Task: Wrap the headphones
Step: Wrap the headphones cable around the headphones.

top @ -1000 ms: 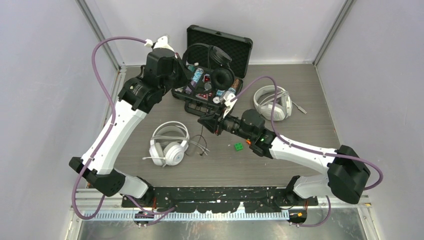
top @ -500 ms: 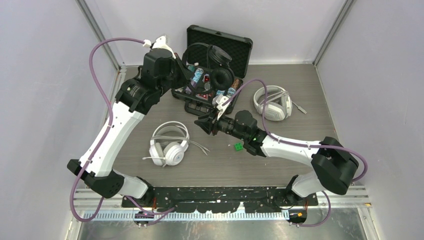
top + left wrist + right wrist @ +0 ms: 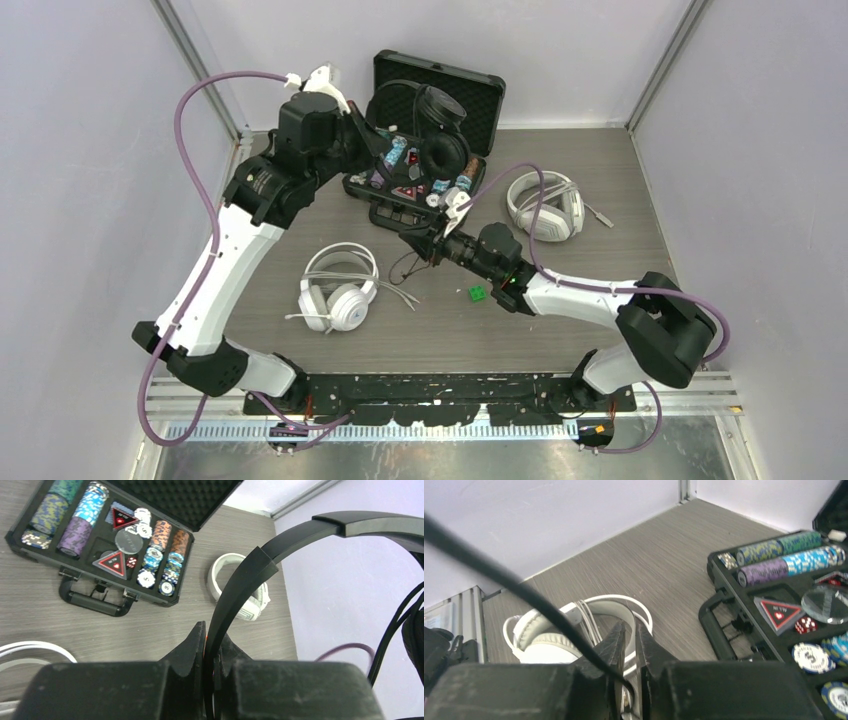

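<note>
**Top view:** The left gripper [image 3: 368,152] holds the black over-ear headphones [image 3: 440,155] raised above the open black poker-chip case [image 3: 385,212]. The right gripper [image 3: 412,240] holds their thin black cable [image 3: 400,268]. The near white corded headset [image 3: 338,290] and the far white corded headset [image 3: 545,205] lie untouched on the table.

**Left wrist view:** The jaws are clamped on the black headband [image 3: 260,565].

**Right wrist view:** The jaws are pinched together on the cable.

**Risks:** The thin cable could slip from the pinch under tension. Its slack loop could snag the case handle. The headband could pivot in its narrow grip.

**Writing:** The red triangular tokens [image 3: 116,562] carry marks too small to read. No brand is legible.
</note>
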{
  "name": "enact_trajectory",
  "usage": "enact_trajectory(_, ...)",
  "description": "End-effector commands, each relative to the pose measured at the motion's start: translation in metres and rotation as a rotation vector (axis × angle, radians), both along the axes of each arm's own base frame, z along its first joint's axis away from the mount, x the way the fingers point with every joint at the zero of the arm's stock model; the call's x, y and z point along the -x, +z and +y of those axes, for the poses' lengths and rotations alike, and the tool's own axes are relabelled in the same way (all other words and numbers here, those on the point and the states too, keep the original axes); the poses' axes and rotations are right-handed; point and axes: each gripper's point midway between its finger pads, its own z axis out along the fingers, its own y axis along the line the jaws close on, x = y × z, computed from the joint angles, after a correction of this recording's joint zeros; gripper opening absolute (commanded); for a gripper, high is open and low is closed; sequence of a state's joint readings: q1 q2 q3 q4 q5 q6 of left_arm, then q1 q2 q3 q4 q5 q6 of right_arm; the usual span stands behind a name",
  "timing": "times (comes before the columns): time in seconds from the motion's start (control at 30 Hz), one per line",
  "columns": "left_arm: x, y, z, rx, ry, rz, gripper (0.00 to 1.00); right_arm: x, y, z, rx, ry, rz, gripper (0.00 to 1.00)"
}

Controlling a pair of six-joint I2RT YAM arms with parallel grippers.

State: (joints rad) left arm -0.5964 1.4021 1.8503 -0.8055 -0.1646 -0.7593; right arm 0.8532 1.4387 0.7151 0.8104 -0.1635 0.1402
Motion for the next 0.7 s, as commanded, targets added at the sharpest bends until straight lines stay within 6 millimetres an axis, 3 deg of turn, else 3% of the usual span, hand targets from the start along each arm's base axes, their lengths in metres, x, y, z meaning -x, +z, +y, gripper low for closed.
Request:
enact_trajectory(0.0, 0.021, 0.054, -0.010, 0.093, -0.118, -0.121, 0.00, -0.008, 0.004, -0.013, -0.066, -0.052, -0.004, 0.17)
enact_trajectory(0.1, 0.026, 0.052, -0.012, 0.063, -0.166, -0.121, 0.00, -0.013, 0.003, -0.024, -0.082, -0.079, 0.007, 0.12)
enact_trajectory(0.23, 0.029, 0.040, 0.000, -0.003, -0.161, -0.100, 0.00, -0.019, 0.004, -0.040, -0.097, -0.114, 0.017, 0.01)
enact_trajectory(0.4, 0.029, 0.040, 0.016, -0.003, -0.135, -0.109, 0.00, -0.020, 0.001, -0.057, -0.103, -0.147, 0.035, 0.00)
enact_trajectory(0.67, 0.036, 0.035, 0.012, -0.077, -0.336, -0.119, 0.00, -0.025, 0.005, -0.079, -0.120, -0.206, 0.044, 0.00)
